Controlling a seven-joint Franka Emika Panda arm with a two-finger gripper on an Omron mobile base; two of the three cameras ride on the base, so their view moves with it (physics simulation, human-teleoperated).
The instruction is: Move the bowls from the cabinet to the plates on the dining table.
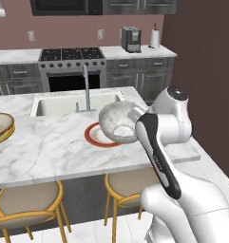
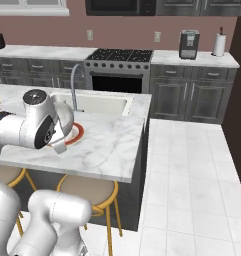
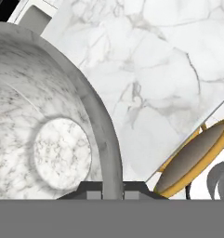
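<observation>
One marbled bowl (image 1: 117,122) is pinched by its rim in the gripper (image 3: 112,188) and held tilted just above the red-rimmed plate (image 1: 94,135) on the bench (image 1: 49,147), evidently for setting down there.

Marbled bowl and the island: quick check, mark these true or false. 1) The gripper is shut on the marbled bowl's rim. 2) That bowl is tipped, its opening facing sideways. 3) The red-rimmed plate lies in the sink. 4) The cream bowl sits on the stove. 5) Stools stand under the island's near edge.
1) True: the gripper is clamped on the rim of the marbled bowl.
2) True: it is held tilted above the red-rimmed plate.
3) False: the plate lies on the island, in front of the sink.
4) False: the cream bowl sits at the island's left end.
5) True: a stool with a gold frame stands there, another beside it.
</observation>
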